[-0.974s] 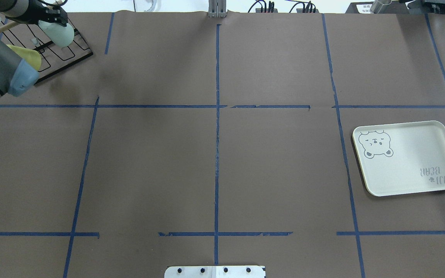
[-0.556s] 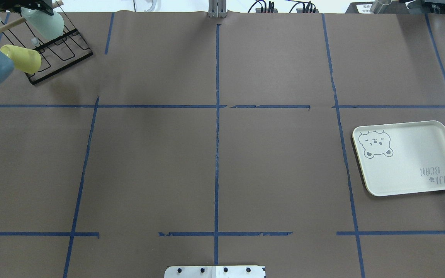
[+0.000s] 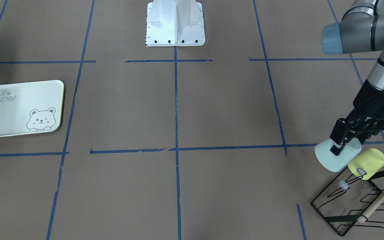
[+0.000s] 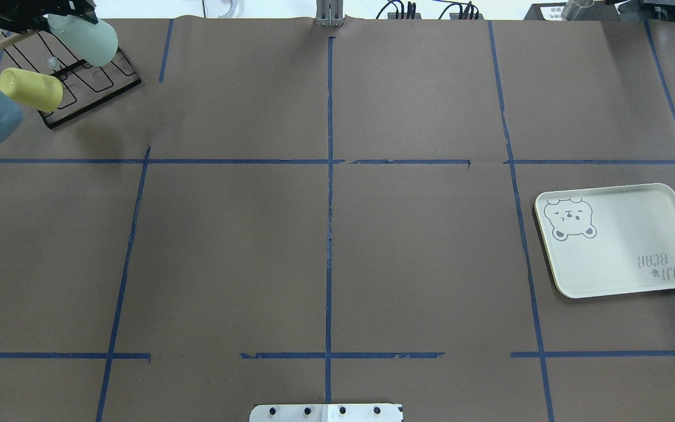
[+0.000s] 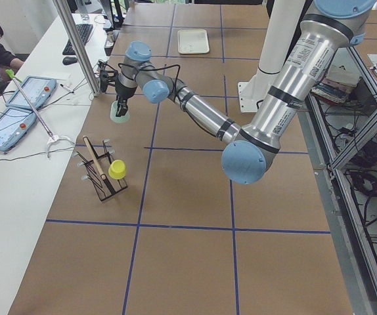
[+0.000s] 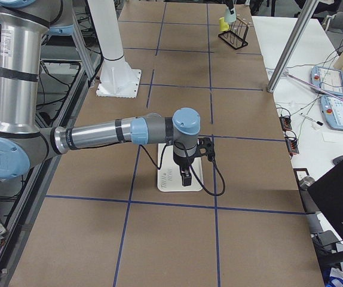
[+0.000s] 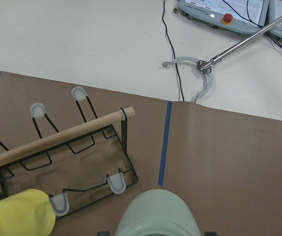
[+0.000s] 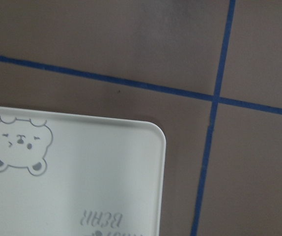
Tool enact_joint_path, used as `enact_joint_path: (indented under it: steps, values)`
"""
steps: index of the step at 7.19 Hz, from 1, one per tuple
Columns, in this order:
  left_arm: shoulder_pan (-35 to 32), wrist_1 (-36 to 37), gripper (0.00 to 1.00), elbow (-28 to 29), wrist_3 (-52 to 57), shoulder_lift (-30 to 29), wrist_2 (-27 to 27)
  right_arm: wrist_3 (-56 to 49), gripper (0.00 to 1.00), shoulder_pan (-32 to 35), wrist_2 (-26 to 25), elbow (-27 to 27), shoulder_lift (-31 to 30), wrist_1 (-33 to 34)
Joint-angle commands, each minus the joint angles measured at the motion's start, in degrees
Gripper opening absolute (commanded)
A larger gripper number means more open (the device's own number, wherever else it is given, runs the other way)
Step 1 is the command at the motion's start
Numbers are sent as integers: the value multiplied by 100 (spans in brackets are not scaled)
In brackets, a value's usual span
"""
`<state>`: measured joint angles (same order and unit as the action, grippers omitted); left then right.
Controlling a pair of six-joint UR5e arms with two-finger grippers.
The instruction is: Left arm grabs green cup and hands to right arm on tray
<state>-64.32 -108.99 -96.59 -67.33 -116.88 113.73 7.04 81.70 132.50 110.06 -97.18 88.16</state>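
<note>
Exterior front-facing: left gripper (image 3: 342,146) clamps the tilted green cup (image 3: 328,160), well apart from the tray (image 3: 12,116); whether the right gripper (image 6: 185,177) is open cannot be told.

Below and beside the held green cup (image 3: 332,158): wire rack (image 3: 348,218), its capped prongs (image 3: 343,185) and slanted wooden dowel (image 3: 383,196) jutting up, yellow cup (image 3: 368,163) on one prong. From there across to the tray (image 3: 12,110), broad bare brown surface (image 3: 212,106) marked with flat blue tape (image 3: 176,100). Beside the tray, right gripper (image 6: 185,179) hanging high, leaving access clear.
</note>
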Motion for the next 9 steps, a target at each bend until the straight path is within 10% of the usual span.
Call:
enact_joint_path:
  steps: [1, 4, 9]
  values:
    - [384, -648, 21, 61, -937, 8, -9, 3147, 100, -1168, -39, -107, 233, -2239]
    - [919, -1982, 21, -34, -2132, 208, 26, 6597, 100, -2566, -791, -222, 1356, -3959]
    - [1772, -4935, 15, -62, -4357, 271, 334, 9303, 100, -3668, -1233, -371, 2317, -6471]
